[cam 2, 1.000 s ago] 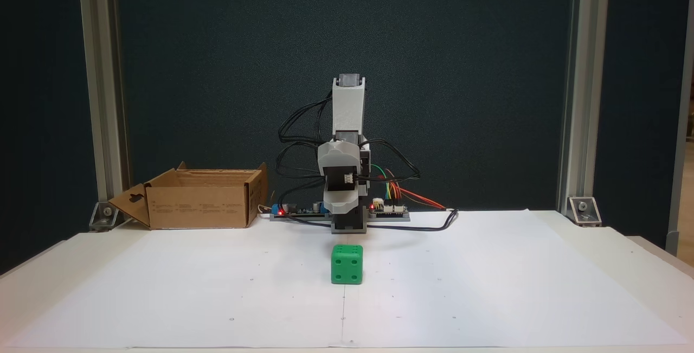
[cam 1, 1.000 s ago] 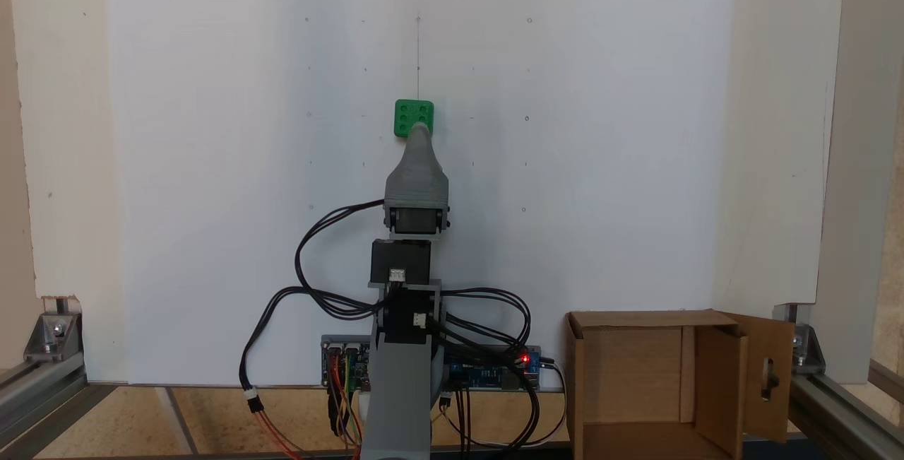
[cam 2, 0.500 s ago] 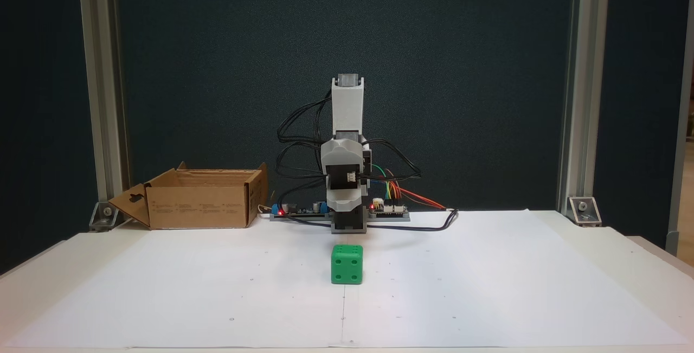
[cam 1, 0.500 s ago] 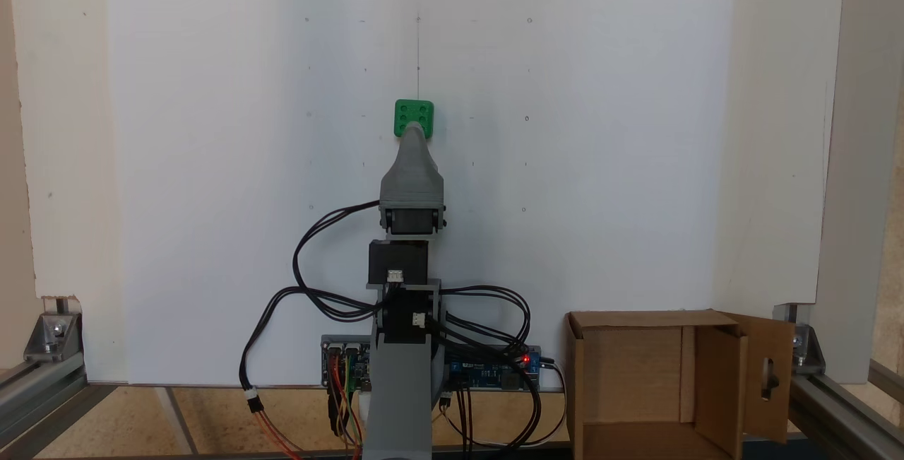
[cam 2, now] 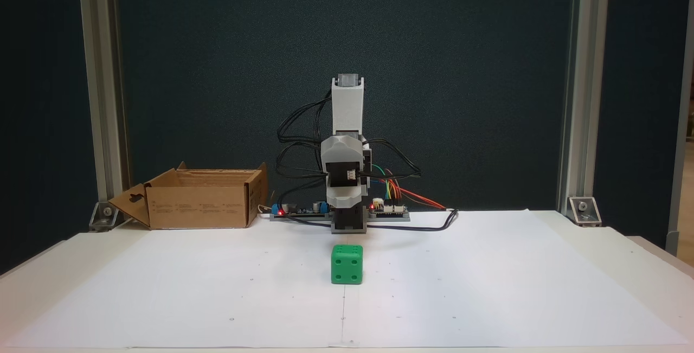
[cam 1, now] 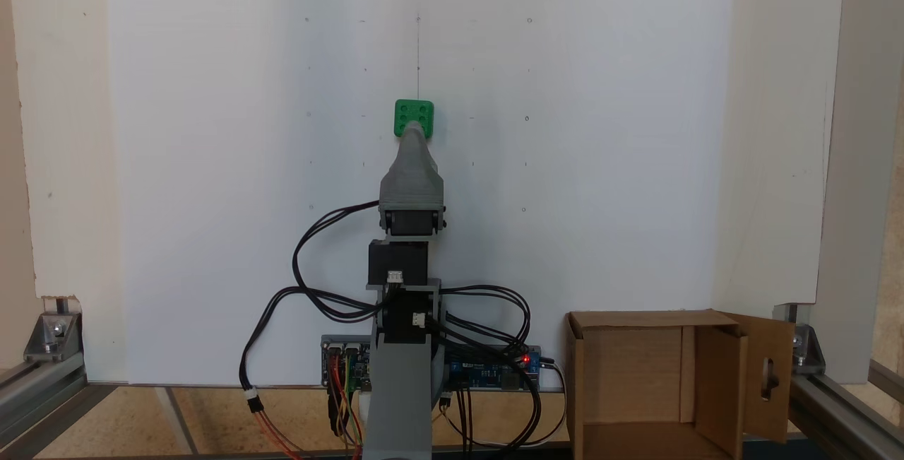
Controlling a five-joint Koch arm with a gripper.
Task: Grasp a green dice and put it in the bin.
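Grey gripper (cam 1: pixel 412 132) points at the green dice (cam 1: pixel 414 115).

The jaws' tip covers the lower edge of the green dice (cam 1: pixel 413 114); their gap is hidden.

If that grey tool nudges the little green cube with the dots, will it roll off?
Probably not. The small green plastic cube with recessed pips sits flat on one face on the white paper sheet, so it should slide or tip over once rather than keep rolling. It looks rigid. Its smooth, rounded edges might slip from a loose pinch.
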